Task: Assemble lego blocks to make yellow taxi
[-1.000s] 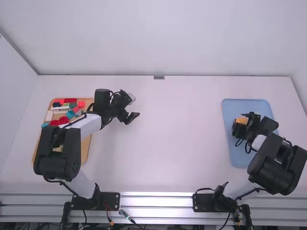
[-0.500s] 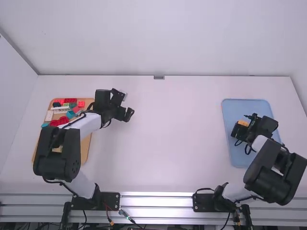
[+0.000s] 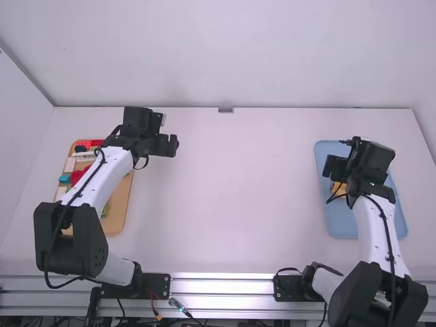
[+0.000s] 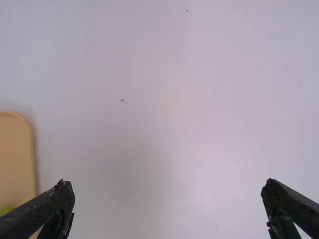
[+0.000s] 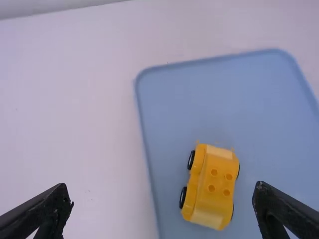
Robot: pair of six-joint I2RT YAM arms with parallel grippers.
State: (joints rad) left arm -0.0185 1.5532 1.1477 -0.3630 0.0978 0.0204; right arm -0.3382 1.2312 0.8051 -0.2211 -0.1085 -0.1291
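Observation:
In the high view my left gripper (image 3: 167,144) is over the table beside the wooden tray's far right corner. The left wrist view has this gripper (image 4: 167,199) with fingers wide apart and nothing between them. My right gripper (image 3: 337,165) hangs over the blue tray's left part. Its fingers stand wide apart around nothing in the right wrist view, where the gripper (image 5: 162,199) is above the tray. The yellow toy car (image 3: 338,191), partly covered by the arm, is on the blue tray (image 3: 340,227). Seen closer, the car (image 5: 211,186) has black wheels and round studs on top.
At the left, a wooden tray (image 3: 121,211) holds several red, white, teal and green blocks, partly beneath the left arm. Behind the table rises a white wall (image 3: 225,54). Bare white table (image 3: 238,191) lies between the two trays.
My left gripper has moved up and somewhat left. The right arm has swung and lifted off the car, which now stands free of the gripper on the blue tray.

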